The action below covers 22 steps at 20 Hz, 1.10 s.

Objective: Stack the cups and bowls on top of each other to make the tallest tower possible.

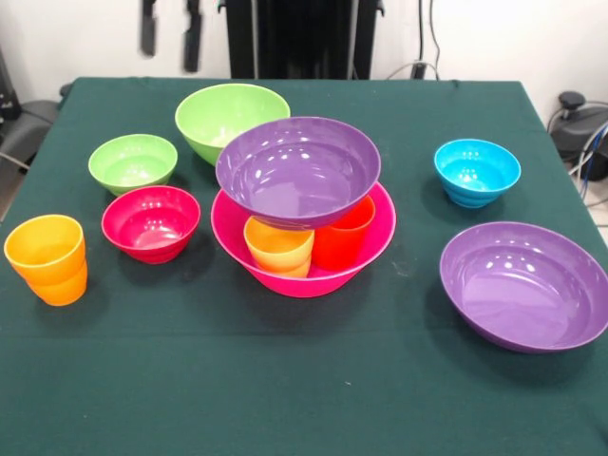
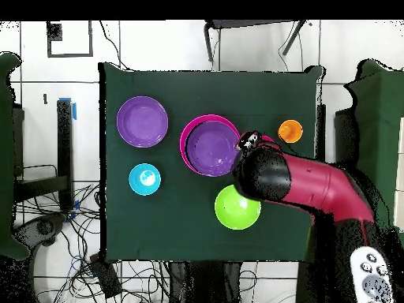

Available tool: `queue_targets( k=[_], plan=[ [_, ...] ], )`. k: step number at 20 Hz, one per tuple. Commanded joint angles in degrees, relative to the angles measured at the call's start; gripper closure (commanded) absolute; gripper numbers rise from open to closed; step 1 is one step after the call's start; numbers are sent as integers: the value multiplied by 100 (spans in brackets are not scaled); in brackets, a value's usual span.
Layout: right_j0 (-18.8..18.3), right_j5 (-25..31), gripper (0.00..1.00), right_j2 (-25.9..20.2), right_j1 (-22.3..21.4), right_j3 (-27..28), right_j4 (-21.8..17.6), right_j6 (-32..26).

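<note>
Front view shows the tower (image 1: 304, 214) to the right of the gripper (image 1: 171, 33): a hot-pink bowl (image 1: 304, 275) with a yellow-orange cup (image 1: 278, 249) and a red-orange cup (image 1: 344, 236) inside, and a purple bowl (image 1: 297, 171) resting on them. The gripper's two dark fingers (image 1: 193, 38) hang apart at the top edge, holding nothing. I judge the risk is this wide bowl: it sits on only two rims, so a push from above on one side can tip it or slide it off. In the overhead view the arm (image 2: 304, 185) covers the red bowl (image 1: 151, 222) and small green bowl (image 1: 133, 162), and the gripper itself is possibly hidden under it. A green cup I cannot find.
</note>
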State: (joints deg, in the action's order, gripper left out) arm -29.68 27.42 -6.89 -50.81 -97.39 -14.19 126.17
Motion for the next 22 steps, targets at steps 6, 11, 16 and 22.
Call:
queue_targets(
  k=[6,11,16,22],
  plan=[
    [-120,873,0,-949,1477,1857,-833,-1627],
    [-187,781,0,-1023,1737,2058,-893,-1490],
    [-162,655,0,-922,1961,2322,-1153,-1444],
    [-306,694,0,-881,2080,2869,-1607,-1892]
  ],
)
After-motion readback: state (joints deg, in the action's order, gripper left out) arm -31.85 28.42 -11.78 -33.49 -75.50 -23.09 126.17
